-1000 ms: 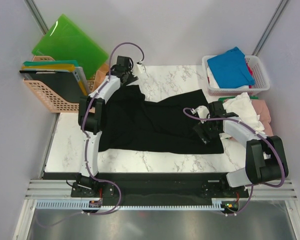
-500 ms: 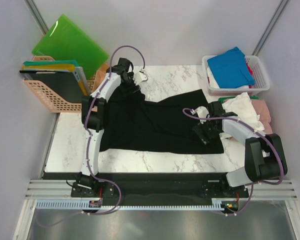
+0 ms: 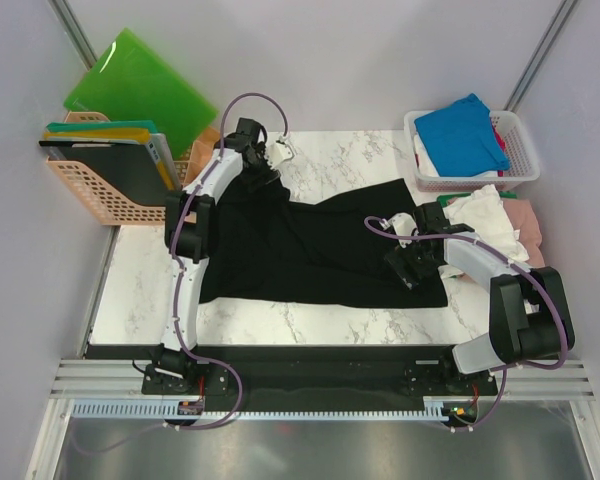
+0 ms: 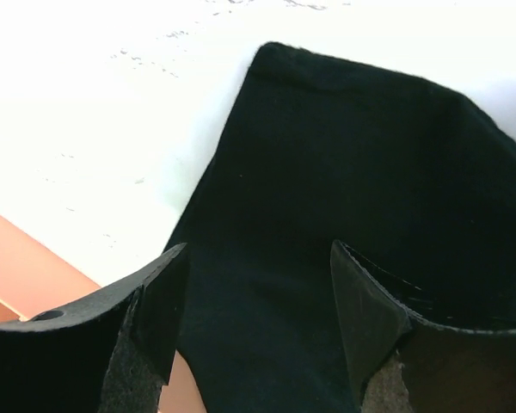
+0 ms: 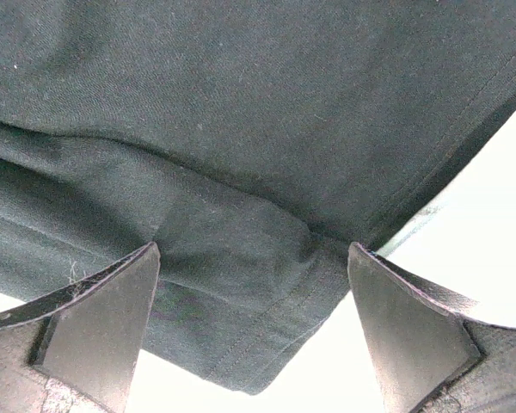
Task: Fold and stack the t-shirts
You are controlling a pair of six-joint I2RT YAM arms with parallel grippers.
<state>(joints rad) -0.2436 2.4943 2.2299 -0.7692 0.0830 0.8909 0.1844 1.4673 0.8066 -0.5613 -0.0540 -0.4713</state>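
We find the black t-shirt point(image 3: 310, 250) spread across the marble table point(image 3: 140, 290), unmoved since a second ago. The left gripper point(image 4: 258, 258), jaws apart, has swung slightly right over its far-left corner. The right gripper point(image 5: 254, 258), jaws wide, hovers at its right hem. Bare marble runs along the left edge.

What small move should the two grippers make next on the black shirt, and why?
Probably lower both grippers and close them on the cloth. The left gripper stands open over a far corner of the black t-shirt, the right gripper open over its near hem corner; neither holds anything yet.
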